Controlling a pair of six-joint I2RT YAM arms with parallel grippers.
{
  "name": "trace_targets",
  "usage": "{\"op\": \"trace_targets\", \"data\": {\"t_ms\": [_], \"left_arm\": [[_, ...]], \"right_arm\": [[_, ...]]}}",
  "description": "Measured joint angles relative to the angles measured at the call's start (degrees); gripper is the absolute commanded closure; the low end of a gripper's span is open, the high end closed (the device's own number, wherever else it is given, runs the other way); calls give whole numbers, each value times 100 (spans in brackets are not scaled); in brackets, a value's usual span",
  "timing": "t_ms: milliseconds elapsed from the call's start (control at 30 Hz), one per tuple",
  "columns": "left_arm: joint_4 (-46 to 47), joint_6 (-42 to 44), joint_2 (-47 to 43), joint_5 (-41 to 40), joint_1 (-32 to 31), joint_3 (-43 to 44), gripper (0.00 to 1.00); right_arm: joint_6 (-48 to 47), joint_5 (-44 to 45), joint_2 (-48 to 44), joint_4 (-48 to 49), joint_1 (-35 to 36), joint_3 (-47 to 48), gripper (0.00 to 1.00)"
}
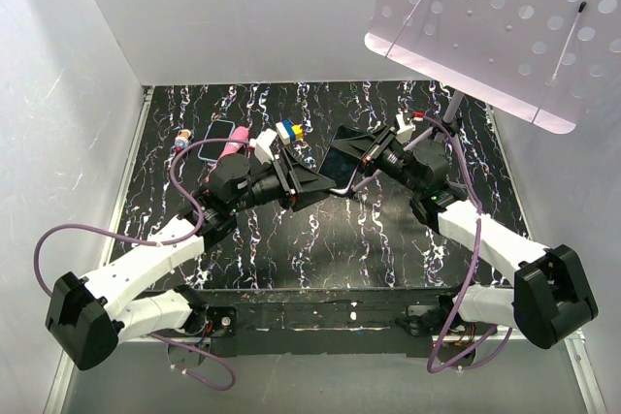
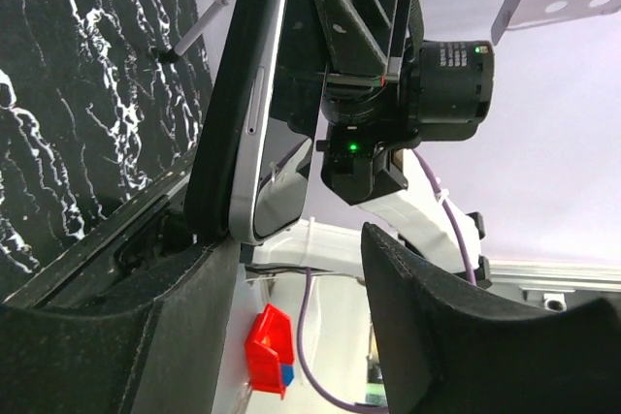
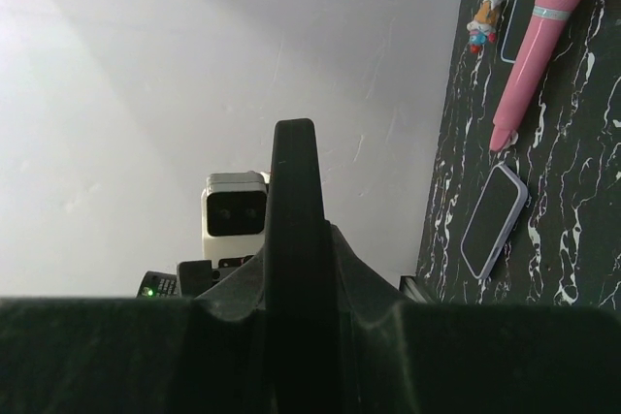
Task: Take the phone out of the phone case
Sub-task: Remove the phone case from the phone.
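Note:
The phone in its black case (image 1: pixel 340 164) is held up over the middle of the table between both arms. In the left wrist view it stands edge-on, with the silver phone edge (image 2: pixel 254 133) beside the black case (image 2: pixel 221 94). My right gripper (image 1: pixel 362 159) is shut on the case's far end; in the right wrist view the thin black edge (image 3: pixel 294 201) rises from my closed right gripper (image 3: pixel 296 273). My left gripper (image 1: pixel 314 182) is half open, and the phone's lower corner rests by its left finger (image 2: pixel 116 327).
At the back left of the marbled table (image 1: pixel 320 239) lie a second phone (image 1: pixel 215 140), a pink pen (image 1: pixel 236 143), a small toy figure (image 1: pixel 181 139) and a yellow-blue block (image 1: pixel 288 130). A white perforated panel (image 1: pixel 505 16) hangs over the back right. White walls enclose the table.

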Motion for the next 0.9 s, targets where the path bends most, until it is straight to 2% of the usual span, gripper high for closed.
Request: {"op": "trace_targets", "data": {"t_ms": [500,733,900], "left_arm": [[1471,-881,44,197,142,-498,52],[1554,-1132,-214,264,160,-540,57],[1193,-1222,-372,142,160,-549,58]], "right_arm": [[-101,-22,28,122,-7,201,99],[-269,-308,26,111,28,411,99],[-540,-275,24,66,160,485,99]]}}
